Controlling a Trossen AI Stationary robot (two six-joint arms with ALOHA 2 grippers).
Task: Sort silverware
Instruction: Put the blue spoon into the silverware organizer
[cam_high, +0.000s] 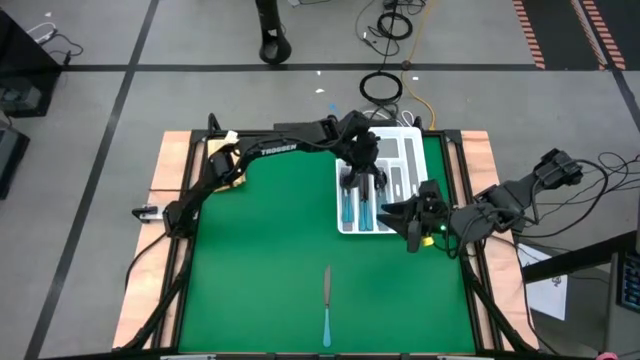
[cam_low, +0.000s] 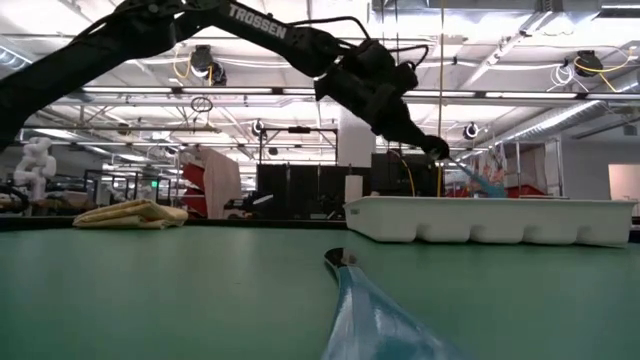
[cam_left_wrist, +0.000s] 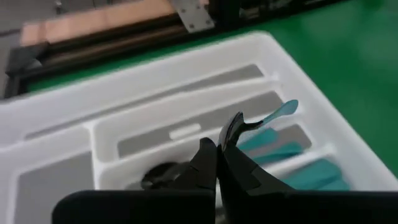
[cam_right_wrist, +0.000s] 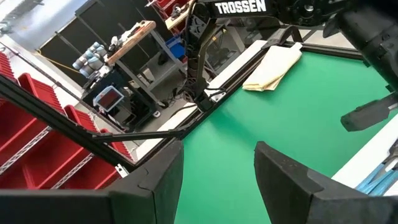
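On the left of the green table (cam_high: 260, 260) a folded yellowish cloth (cam_high: 226, 172) lies near the edge, clear of the work. Toward the middle, close to the front edge, one knife (cam_high: 326, 305) lies alone with its metal blade pointing away and its light-blue handle nearest the front; it looks like the piece left to sort. It is likely light and stiff, with a thin blade lying flat and slick against the mat, so the thicker plastic handle seems the better place to pinch it, across its width. Farther right, the left gripper (cam_left_wrist: 219, 144) hangs over the white tray (cam_high: 412, 140), its fingers pressed together on a spoon (cam_left_wrist: 273, 116) held by the metal end, the blue handle sticking out above a compartment that already holds blue-handled pieces (cam_high: 356, 207). A grip so near one end may let so light a piece swing or slip, I judge. At the far right the right gripper (cam_high: 410, 222) waits just beside the tray's front corner, its fingers (cam_right_wrist: 155, 180) spread apart and holding nothing.
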